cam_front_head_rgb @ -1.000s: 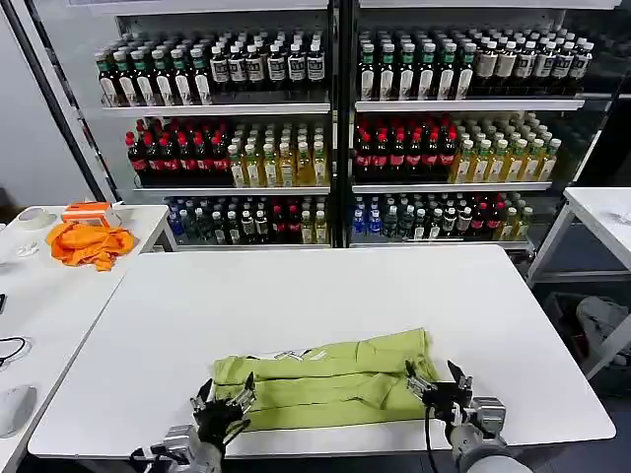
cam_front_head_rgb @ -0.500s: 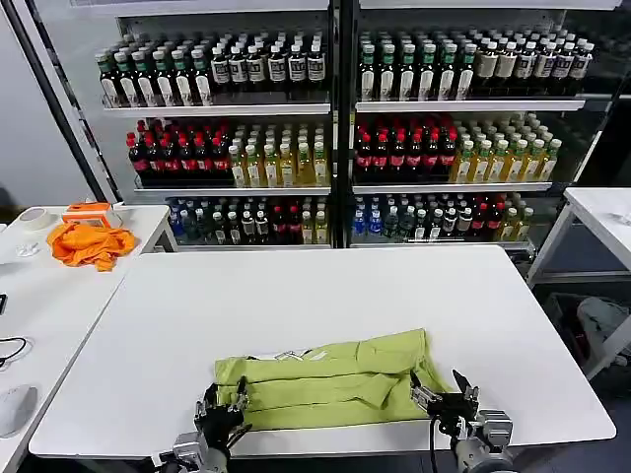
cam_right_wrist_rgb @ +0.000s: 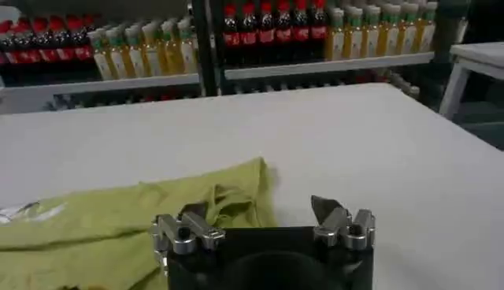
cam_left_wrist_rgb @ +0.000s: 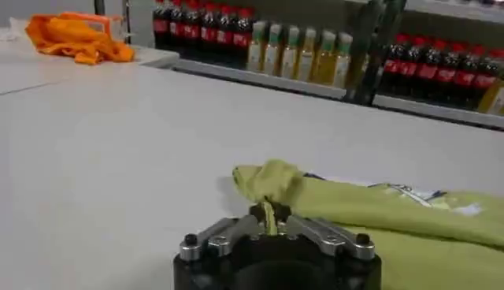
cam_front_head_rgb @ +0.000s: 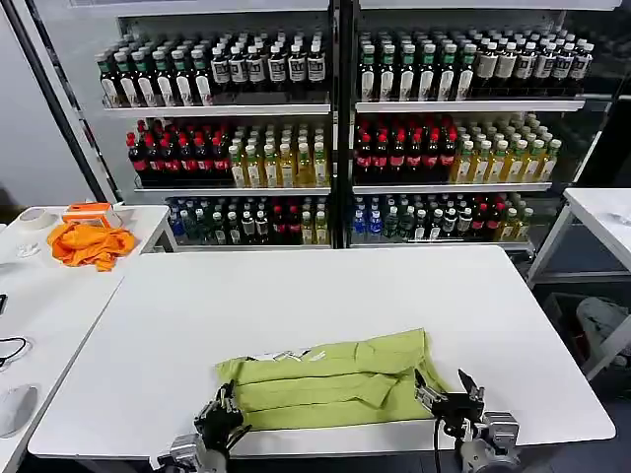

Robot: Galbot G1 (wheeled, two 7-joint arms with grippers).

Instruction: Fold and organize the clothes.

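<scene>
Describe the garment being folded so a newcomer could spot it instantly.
On the large white table facing the drink shelves, look at its near edge, between the left end effector and the right end effector. The lime-green T-shirt lies there folded into a band, unlike the crumpled orange cloth on the side table.

The lime-green T-shirt (cam_front_head_rgb: 330, 379) lies folded into a long rumpled band along the table's near edge.
</scene>
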